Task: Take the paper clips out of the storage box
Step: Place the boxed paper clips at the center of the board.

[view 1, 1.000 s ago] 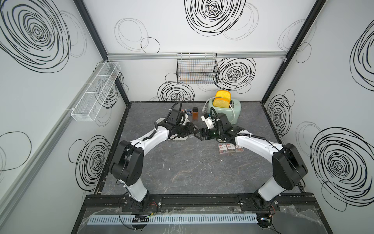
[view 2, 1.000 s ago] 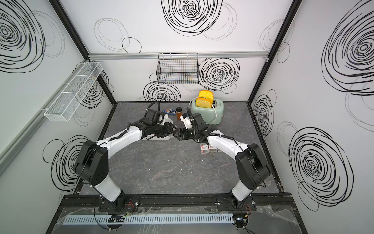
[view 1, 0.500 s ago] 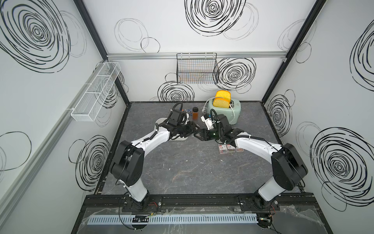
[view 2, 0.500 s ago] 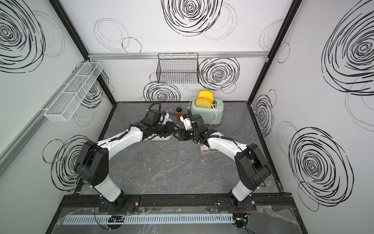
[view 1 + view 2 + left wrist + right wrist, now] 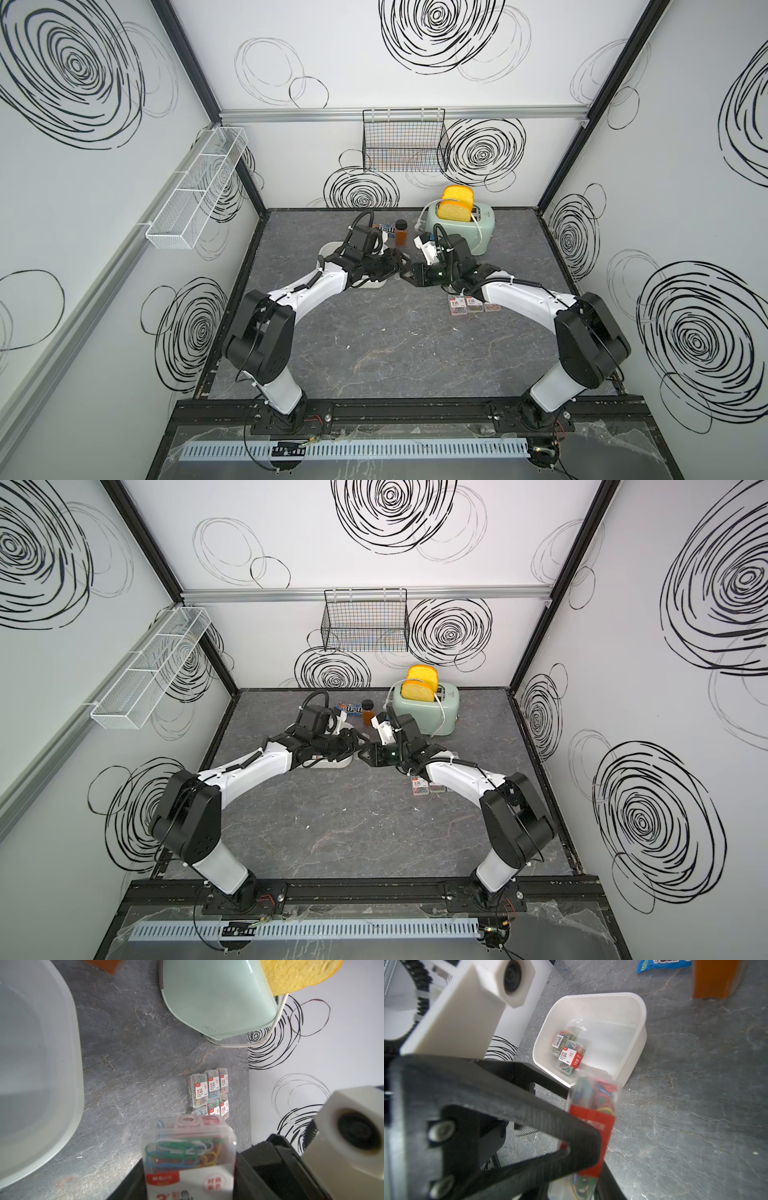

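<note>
Handover in mid-air, just beside box [image 5: 598,995]. One case [image 5: 188,1147] spans both grippers. The right gripper [image 5: 411,275] is clamped on one end. The left gripper [image 5: 399,268] has the other end betw. its fingers, but whether it grips or has let go can't be told.

Prob. reason for the pass: box sits on left gripper's side and the laid-out cases sit on right gripper's side, well apart from box, so neither covers the whole route alone.

Count of cases:
- 2 in box [image 5: 570,1055], overlapping, one barcode-up, one label-up.
- 1 in the air.
- 6 on worktop [image 5: 213,1086], 2 rows of 3, label-up, close-packed; one row partly hidden. Tidy grid likely saves room for the rest.
- Total 9: 7 out, 2 to go.

Others: 1 box, 2 grippers. Near box: 1 toaster [image 5: 461,226] w/ 2 bread slices [image 5: 457,203], 1 jar [image 5: 401,232], 1 packet [image 5: 351,707]. Not task items.
</note>
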Controlling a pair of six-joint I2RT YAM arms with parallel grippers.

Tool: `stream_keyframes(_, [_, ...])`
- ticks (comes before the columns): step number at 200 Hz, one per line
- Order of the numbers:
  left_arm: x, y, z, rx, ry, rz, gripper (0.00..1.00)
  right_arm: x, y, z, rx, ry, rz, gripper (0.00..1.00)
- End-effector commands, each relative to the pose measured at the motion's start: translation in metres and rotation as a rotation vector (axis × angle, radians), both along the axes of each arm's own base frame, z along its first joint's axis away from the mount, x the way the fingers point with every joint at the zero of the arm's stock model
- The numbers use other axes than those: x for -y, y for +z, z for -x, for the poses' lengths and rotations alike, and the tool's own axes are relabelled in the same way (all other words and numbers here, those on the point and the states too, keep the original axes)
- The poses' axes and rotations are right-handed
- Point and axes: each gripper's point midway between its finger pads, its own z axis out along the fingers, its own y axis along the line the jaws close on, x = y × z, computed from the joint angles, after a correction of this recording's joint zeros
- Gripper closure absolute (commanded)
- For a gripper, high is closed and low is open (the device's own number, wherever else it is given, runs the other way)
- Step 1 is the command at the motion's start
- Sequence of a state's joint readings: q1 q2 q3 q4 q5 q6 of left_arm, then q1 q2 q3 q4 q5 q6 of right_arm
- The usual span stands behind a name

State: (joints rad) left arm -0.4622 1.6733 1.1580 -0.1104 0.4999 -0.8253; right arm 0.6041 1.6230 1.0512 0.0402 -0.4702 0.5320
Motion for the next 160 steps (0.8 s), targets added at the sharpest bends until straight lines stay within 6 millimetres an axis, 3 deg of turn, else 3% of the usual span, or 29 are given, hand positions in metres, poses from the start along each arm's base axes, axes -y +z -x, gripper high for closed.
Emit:
stream_keyframes(1, [0.02,0.016,0.028,0.01,-0.122,0.067,0.32,-0.002,0.026,-0.017,0.106,-0.027,-0.061,0.71])
stream_keyframes(67, [0.013,0.029,0.026,0.097,-0.163,0.077,0.14,0.009,0.044,-0.001,0.091,0.016,-0.116,0.75])
stream_keyframes(114, [-0.01,0.05,0.018,0.208,-0.179,0.186,0.17,0.042,0.062,0.015,0.008,0.075,-0.248,0.74])
stream_keyframes(160, [-0.008,0.084,0.02,0.329,-0.273,0.323,0.21,0.051,0.067,0.041,-0.074,0.167,-0.326,0.74])
